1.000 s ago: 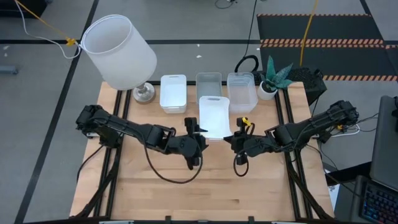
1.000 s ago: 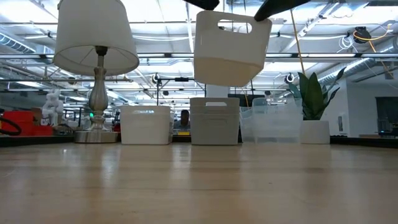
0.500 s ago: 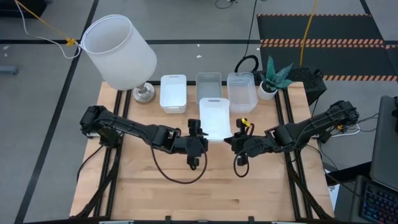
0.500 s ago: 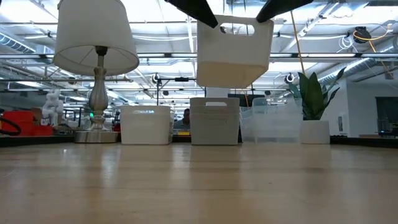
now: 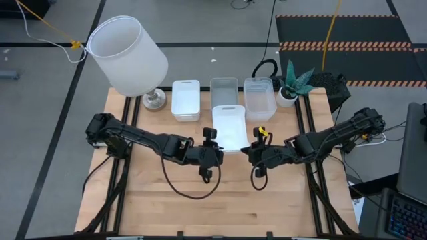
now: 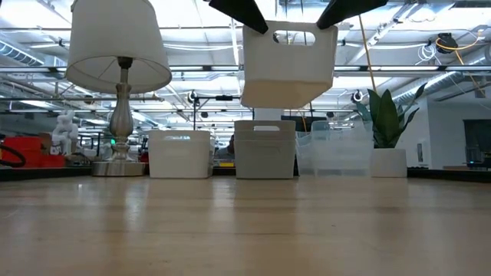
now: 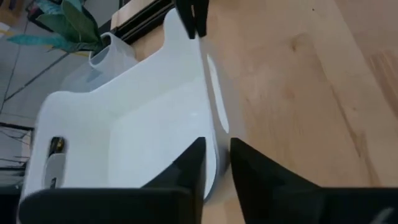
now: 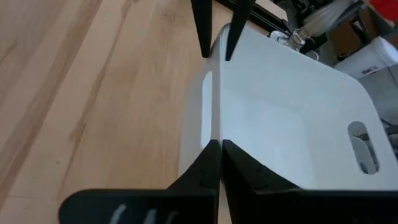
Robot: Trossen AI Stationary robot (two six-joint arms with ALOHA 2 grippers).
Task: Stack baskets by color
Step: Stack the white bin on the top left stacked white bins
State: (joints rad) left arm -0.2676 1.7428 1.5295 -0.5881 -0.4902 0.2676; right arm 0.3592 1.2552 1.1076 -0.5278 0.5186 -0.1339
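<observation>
Left gripper (image 5: 212,137) had moved in, clamped on the white basket (image 5: 229,125) rim; right gripper (image 5: 254,145) gripped it opposite, above the table (image 5: 220,200).

1. An opaque white rectangular plastic basket (image 5: 229,127) with slot handles hangs level in the air above the table, open side up, clamped at both near corners.
2. A white basket stack (image 5: 185,100) sits at the table's far edge.
3. A grey basket stack (image 5: 224,91) stands beside it.
4. A clear see-through basket stack (image 5: 259,97) follows.
</observation>
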